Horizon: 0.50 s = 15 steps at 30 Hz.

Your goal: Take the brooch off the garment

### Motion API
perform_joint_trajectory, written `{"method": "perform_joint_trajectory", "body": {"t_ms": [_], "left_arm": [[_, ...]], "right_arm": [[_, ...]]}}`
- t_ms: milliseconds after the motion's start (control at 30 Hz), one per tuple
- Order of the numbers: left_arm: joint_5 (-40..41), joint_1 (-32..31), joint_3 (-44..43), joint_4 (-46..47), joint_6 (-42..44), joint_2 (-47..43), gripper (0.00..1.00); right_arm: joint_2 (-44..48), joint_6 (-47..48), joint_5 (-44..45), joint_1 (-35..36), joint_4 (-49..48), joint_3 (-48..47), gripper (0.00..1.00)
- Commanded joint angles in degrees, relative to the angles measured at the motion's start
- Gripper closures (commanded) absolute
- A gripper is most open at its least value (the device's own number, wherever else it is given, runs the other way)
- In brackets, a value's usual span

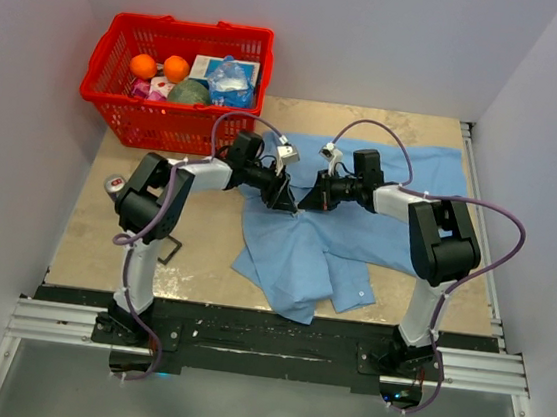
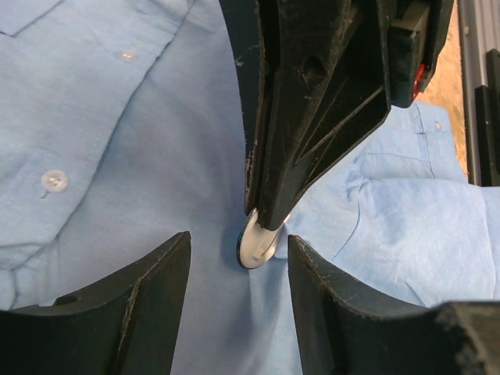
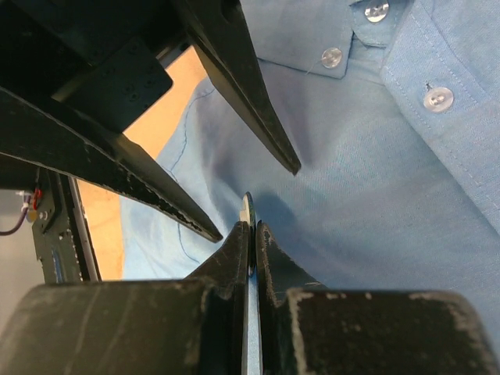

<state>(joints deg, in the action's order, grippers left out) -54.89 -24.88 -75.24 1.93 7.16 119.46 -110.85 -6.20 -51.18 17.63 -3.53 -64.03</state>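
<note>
The garment (image 1: 357, 228) is a light blue shirt spread over the middle of the table. The brooch (image 2: 255, 241) is a small round disc with a dark rim and a pale face, standing on edge against the cloth. My right gripper (image 3: 251, 226) is shut on it; the disc shows edge-on (image 3: 248, 209) between its fingertips. My left gripper (image 2: 238, 238) is open, its jaws on either side of the brooch without touching it. In the top view both grippers, left (image 1: 282, 197) and right (image 1: 308, 198), meet tip to tip over the shirt and hide the brooch.
A red basket (image 1: 108, 68) with oranges and packets stands at the back left. A black square frame (image 1: 168, 249) lies by the left arm's base, and a small grey and red object (image 1: 113, 185) lies near the left edge. White shirt buttons (image 3: 438, 98) lie close by.
</note>
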Motion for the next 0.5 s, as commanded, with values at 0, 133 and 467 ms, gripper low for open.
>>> {"method": "perform_joint_trajectory", "body": {"t_ms": [0,133,467], "left_arm": [[-5.05,-0.16,-2.8,-1.85,3.03,2.09,0.44],[-4.35,-0.25,-2.98,-1.85,3.3,2.53,0.48],[-6.01,-0.34,-4.12,-0.44,1.1,3.76,0.57]], "right_arm": [[1.95,1.54,-2.78,0.22,0.54,-2.06,1.0],[2.04,1.54,-2.87,0.3,0.63,-2.15,1.0],[2.39,1.19,-2.7,0.3,0.45,-1.63,1.0]]}}
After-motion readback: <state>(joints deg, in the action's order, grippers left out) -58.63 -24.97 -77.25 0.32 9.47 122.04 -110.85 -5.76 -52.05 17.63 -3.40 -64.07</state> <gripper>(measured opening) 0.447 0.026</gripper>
